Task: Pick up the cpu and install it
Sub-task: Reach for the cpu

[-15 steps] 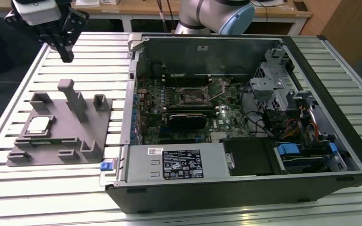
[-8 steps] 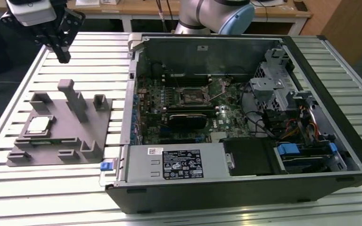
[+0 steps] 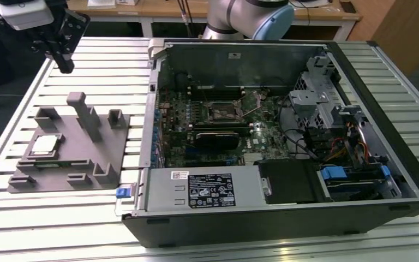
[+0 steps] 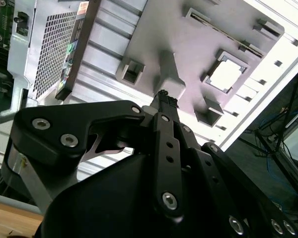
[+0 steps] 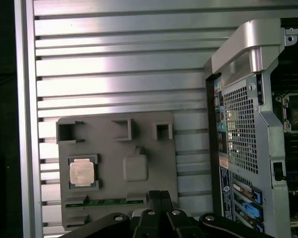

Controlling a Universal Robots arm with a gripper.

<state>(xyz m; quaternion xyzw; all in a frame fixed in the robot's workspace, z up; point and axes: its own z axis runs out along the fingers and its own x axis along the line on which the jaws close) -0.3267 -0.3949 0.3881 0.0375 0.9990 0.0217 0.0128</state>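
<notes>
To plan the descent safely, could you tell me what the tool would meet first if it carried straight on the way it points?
The tool would probably meet the grey fixture, near its tall post, not the cpu seated further along it; depth is unclear.

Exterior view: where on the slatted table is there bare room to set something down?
Bare silver table slats lie between the grey moulded fixture and the far edge, near the black pincer, and along the near edge before the fixture. Crowded: the fixture's pockets, one holding the silvery square cpu, and the open black computer case.
</notes>
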